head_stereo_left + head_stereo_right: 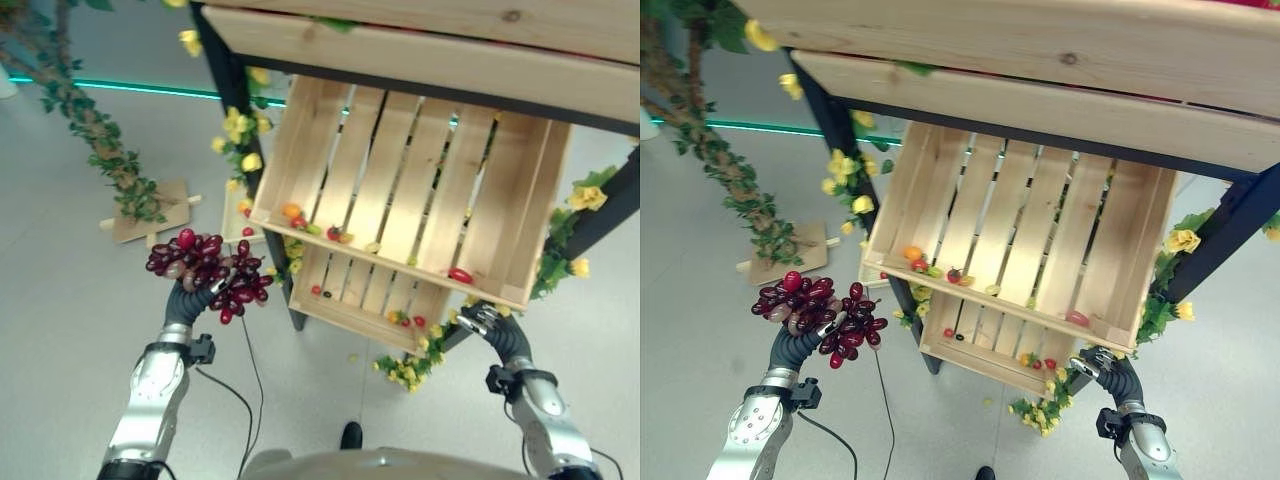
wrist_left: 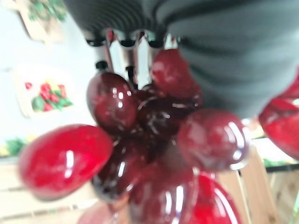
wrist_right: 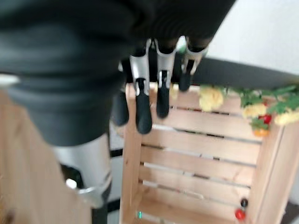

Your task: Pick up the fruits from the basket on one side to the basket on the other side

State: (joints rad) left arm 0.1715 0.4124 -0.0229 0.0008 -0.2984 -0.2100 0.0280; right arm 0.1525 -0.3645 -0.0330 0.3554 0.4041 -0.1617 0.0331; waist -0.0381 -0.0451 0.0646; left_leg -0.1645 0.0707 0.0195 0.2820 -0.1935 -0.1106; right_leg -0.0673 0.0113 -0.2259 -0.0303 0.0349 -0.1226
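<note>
My left hand [image 1: 190, 296] is shut on a bunch of dark red grapes [image 1: 212, 268], held up in the air to the left of the wooden crates. In the left wrist view the glossy grapes [image 2: 154, 140] hang close against the silver fingers [image 2: 139, 56]. The upper slatted crate [image 1: 330, 150] tilts toward me and holds a few small fruits, among them an orange one [image 1: 290, 211] and a red one [image 1: 460, 275]. A lower crate [image 1: 345, 310] under it also holds small fruits. My right hand [image 1: 480, 320] is open and holds nothing, near the crates' right front corner.
A black metal frame leg [image 1: 232, 110] carries the crates, with yellow flowers [image 1: 238, 125] and leaves wound round it. A wooden shelf plank [image 1: 420, 50] runs overhead. An artificial tree [image 1: 95, 135] on a wooden base [image 1: 172, 205] stands at the left.
</note>
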